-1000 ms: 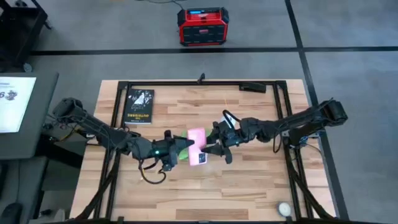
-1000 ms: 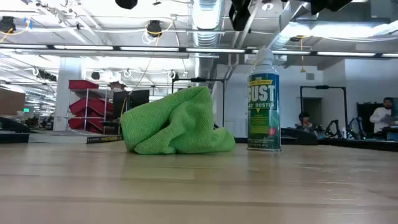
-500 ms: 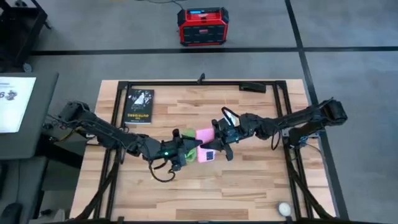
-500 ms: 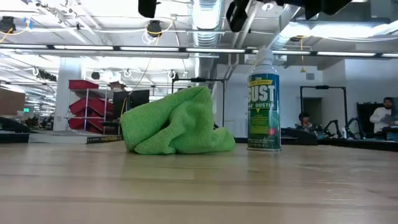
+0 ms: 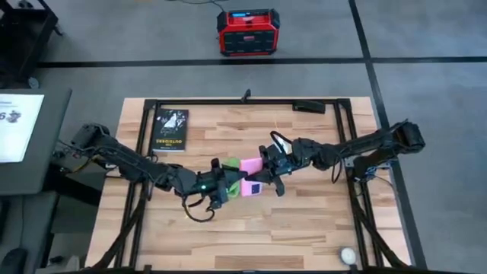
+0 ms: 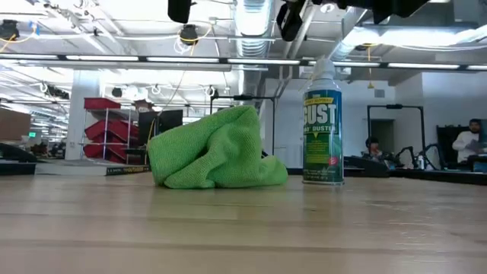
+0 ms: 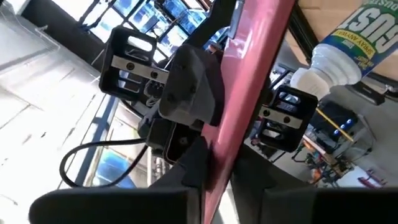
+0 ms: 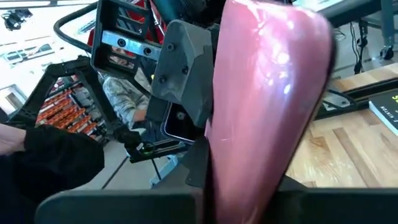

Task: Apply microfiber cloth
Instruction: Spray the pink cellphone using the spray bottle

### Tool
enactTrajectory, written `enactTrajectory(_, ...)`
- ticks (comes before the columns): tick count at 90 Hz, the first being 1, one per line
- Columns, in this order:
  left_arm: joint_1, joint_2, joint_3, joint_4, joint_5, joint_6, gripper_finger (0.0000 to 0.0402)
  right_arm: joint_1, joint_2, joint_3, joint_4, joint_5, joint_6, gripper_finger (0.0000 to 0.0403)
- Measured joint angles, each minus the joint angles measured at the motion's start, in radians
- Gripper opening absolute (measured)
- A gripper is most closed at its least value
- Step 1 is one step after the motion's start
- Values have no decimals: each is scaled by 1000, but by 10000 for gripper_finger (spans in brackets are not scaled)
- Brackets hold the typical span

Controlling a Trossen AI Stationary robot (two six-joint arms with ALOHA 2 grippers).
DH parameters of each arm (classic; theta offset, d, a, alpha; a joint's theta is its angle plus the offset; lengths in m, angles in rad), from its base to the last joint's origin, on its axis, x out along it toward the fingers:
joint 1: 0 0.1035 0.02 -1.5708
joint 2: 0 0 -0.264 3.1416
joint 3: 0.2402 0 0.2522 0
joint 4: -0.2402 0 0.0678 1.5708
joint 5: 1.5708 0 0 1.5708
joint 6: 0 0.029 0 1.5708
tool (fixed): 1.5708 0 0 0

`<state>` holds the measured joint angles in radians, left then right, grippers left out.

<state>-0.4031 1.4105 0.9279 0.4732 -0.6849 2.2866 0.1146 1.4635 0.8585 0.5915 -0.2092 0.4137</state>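
The lime-green microfiber cloth point(image 6: 213, 152) lies bunched on the table, with no gripper on it. High above it, a pink phone point(image 5: 250, 178) hangs over the table's middle between both grippers. My left gripper point(image 5: 233, 185) reaches the phone from the table's left and my right gripper point(image 5: 265, 179) from the table's right; both are shut on it. In the low view only the grippers' undersides show, at the top edge. The phone fills the middle of the right wrist view point(image 8: 267, 99) and crosses the left wrist view as a slanted pink band point(image 7: 249, 93). My left gripper has the phone's edge point(image 7: 214, 180) between its two fingers, coming about level from the table's left. The phone is lifted clear of the table and runs slanting away from the fingers. Which end it has cannot be told. My right gripper pinches the phone point(image 8: 239, 174) between its two fingers, coming about level from the table's right, opposite the left gripper. The phone is held flat, clear of the table, and its pink back point(image 8: 273, 74) faces up beyond the fingers.
A dust-remover spray can point(image 6: 323, 125) stands upright right of the cloth. A black book point(image 5: 169, 129) lies at the far left of the table and a small white ball point(image 5: 347, 256) at the near right corner. A red box point(image 5: 249, 32) sits on the floor beyond.
My left gripper has moved toward the table's right, closing in on the phone, and then held still. The phone has shifted slightly toward the table's right in the right gripper. The cloth and the can have stayed put.
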Motion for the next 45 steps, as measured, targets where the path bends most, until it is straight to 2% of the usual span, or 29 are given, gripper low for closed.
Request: enactTrajectory(45,-45,-40,0,-15,-27,-91,35,4,1,0,2,-19,1,14)
